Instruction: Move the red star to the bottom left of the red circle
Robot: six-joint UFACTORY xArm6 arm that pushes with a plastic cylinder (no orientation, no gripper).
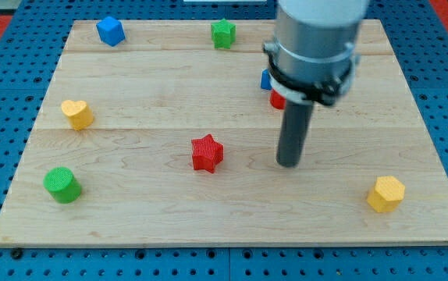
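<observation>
The red star point(206, 153) lies near the middle of the wooden board point(130, 218). The red circle point(276, 100) is mostly hidden behind the arm's body, up and to the right of the star; only its left edge shows. My tip point(289, 162) rests on the board to the right of the star, about a hundred pixels away, and below the red circle. It touches no block.
A blue block point(265, 80) peeks out beside the arm above the red circle. A blue cube point(110, 31) and a green star point(223, 33) lie at the top. A yellow heart point(76, 114) and green cylinder point(62, 185) are at the left. A yellow hexagon point(385, 193) is at the bottom right.
</observation>
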